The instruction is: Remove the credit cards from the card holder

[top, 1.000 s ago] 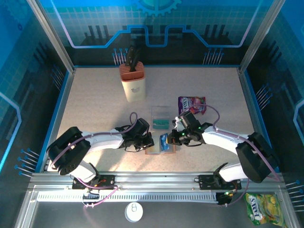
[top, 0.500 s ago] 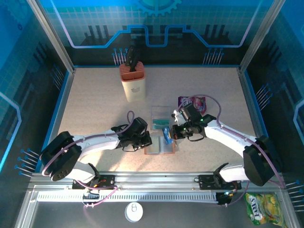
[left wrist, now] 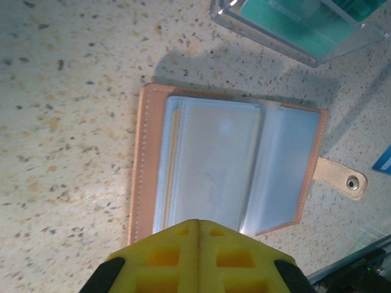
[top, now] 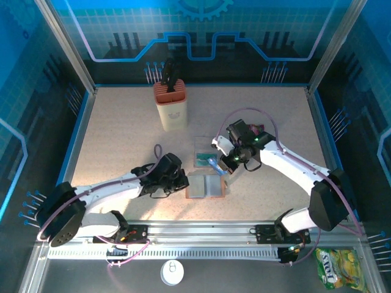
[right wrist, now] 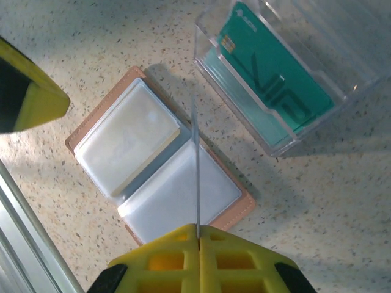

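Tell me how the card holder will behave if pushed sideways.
The card holder lies open and flat, so it would probably slide, not tip. Its thin clear sleeves look floppy and may lift. Being slim, it is likely light.

Matt leather card holder (left wrist: 139, 171), clear plastic box (right wrist: 342, 43)

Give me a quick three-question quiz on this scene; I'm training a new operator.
1. True or false: the card holder lies folded shut.
2. What does the right tool grip? A) a blue card B) a purple packet C) a knife
3. Fill in: the teal cards sit in the clear ____.
Key: 1 false, it lies open; 2 A; 3 box.
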Tool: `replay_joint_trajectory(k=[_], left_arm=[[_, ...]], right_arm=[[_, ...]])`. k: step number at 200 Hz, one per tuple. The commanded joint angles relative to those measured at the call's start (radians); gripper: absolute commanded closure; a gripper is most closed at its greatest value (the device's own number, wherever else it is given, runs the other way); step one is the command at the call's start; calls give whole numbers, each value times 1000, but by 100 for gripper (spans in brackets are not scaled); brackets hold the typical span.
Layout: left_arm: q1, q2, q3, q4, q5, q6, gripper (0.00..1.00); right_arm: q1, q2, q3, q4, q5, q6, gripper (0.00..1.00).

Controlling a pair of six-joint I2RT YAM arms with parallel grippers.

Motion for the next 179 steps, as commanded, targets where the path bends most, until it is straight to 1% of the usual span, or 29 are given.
replay_joint_trajectory(k=[1, 19, 48, 116, 142, 179], left_arm=[[10, -45, -25, -47, -30, -1, 96], [13, -71, -29, -69, -37, -1, 97], [17, -113, -41, -91, -49, -10, 96], [24, -167, -68, -101, -58, -28, 95], [27, -172, -66, -110, -59, -27, 95], [32, -179, -69, -109, -57, -30, 94]], right_arm=[[-21, 30, 78, -70, -6, -250, 100], [-40, 77, 140, -101, 3, -326, 100], [-81, 189, 280, -176, -11, -400, 100], [-108, 460, 603, -361, -27, -568, 100], [-111, 558, 710, -430, -23, -604, 100], [-112, 648, 817, -488, -45, -630, 100]])
